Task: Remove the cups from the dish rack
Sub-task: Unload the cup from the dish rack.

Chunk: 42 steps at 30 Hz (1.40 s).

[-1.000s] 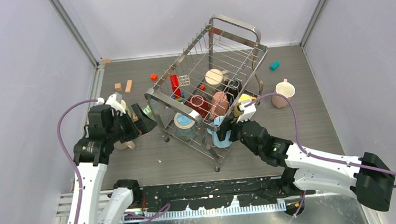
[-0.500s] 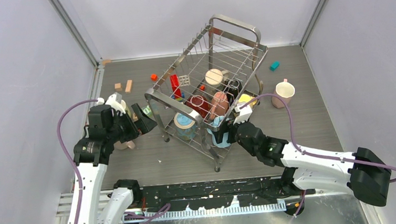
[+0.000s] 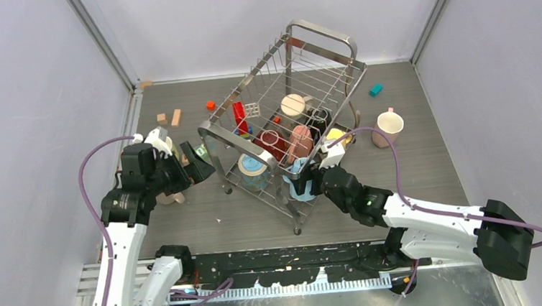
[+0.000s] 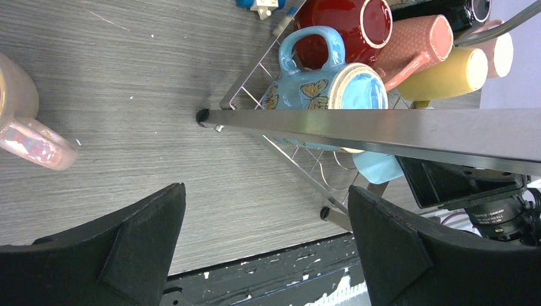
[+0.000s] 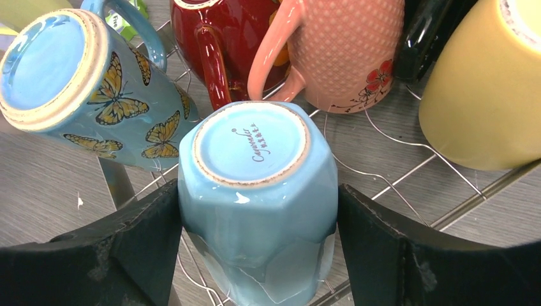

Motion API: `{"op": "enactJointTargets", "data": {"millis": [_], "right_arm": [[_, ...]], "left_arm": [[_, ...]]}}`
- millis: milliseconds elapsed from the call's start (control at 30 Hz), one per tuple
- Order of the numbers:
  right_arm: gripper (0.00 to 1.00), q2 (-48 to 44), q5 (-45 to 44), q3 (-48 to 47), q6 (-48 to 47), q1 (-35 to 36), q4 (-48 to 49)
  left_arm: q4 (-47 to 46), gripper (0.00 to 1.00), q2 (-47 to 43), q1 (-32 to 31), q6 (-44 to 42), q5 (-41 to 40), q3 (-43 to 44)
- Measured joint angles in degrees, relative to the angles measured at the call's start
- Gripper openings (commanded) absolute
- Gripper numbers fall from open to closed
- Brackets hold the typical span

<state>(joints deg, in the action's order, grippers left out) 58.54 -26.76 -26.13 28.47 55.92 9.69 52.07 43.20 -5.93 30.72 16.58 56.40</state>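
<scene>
The light blue cup (image 5: 252, 146), clamped in the right tool (image 5: 258, 197), is barely shifting in the dish rack (image 4: 383, 131): extraction is just starting. Left tool (image 4: 265, 191) is idling apart.

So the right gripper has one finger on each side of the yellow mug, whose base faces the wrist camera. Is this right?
Not quite: the mug between the fingers of the right gripper is the light blue mug, not a yellow one. The right wrist view shows this; its base does face the camera.
</scene>
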Motion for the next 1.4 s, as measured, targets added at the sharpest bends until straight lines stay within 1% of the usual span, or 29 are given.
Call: {"op": "enactJointTargets", "data": {"millis": [233, 533, 800, 967, 1400], "right_arm": [[0.31, -5.0, -0.3, 0.4, 4.0, 0.0, -5.0], [0.24, -12.9, -3.7, -0.1, 10.7, 0.0, -13.7], [0.18, -16.0, -6.5, -2.2, 16.1, 0.0, -20.4], [0.16, -18.5, -8.0, -2.6, 19.3, 0.0, -24.4], [0.08, -23.3, -12.9, -8.3, 24.7, 0.0, -39.0]], "left_arm": [[0.0, 1.00, -0.2, 0.0, 0.0, 0.5, 0.0], [0.1, 1.00, -0.4, 0.0, 0.1, 1.7, 1.6], [0.1, 1.00, -1.6, -0.1, 0.3, 2.6, 4.4], [0.2, 1.00, -1.9, -0.1, 0.3, 2.8, 5.7], [1.0, 1.00, -2.2, -0.1, 0.5, 3.6, 9.7]]}}
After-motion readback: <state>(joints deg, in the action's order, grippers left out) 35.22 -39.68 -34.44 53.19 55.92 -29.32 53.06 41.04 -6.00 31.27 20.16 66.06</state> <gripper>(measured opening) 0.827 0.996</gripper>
